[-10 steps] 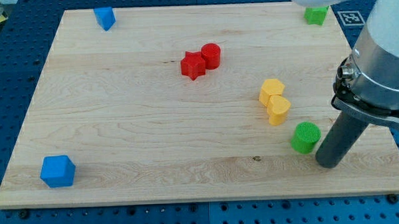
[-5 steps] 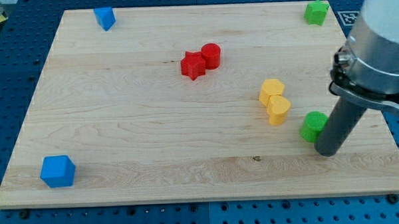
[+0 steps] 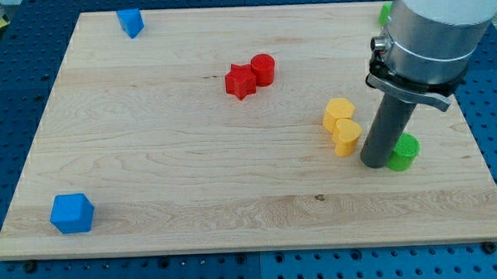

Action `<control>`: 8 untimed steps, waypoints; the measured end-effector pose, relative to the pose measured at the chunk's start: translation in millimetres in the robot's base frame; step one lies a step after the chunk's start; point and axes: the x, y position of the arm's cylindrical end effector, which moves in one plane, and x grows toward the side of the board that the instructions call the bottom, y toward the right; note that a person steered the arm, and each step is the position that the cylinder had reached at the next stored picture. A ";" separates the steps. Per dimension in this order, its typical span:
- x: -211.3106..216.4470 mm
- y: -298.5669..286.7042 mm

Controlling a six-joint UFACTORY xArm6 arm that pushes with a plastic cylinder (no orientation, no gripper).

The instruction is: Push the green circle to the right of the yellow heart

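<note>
Pale wooden board (image 3: 192, 175) lies on a blue pegboard bench (image 3: 6, 73), and everything on it can be placed from the yellow heart (image 3: 347, 137), which sits right of the board's middle. Touching the heart on its upper-left side is a second yellow block (image 3: 339, 113), rounded with flat facets, its exact shape unclear. My tip (image 3: 374, 162) stands on the board just right of the heart and slightly below its level, close to it, though whether they touch cannot be told. The rod has no jaws and grips nothing; it only leans against things, and its right side meets the green circle (image 3: 404, 152), which is partly hidden behind the rod. That puts the green circle to the right of the heart, with the rod between the two. Up and to the left of the heart, well apart from it, a red star (image 3: 241, 81) and a red cylinder (image 3: 263, 69) touch each other. Far to the upper left of the heart, near the board's top edge, is a small blue block (image 3: 130, 22); far to its lower left is a larger blue block (image 3: 72, 213). Above and right of the heart, a sliver of another green block (image 3: 385, 14) shows beside the arm's pale body (image 3: 439, 25).
</note>
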 end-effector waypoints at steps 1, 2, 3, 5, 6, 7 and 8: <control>0.1 10.9; 0.1 32.0; -0.7 27.0; -81.0 23.8; -137.0 35.5; -181.3 35.9; -239.8 35.9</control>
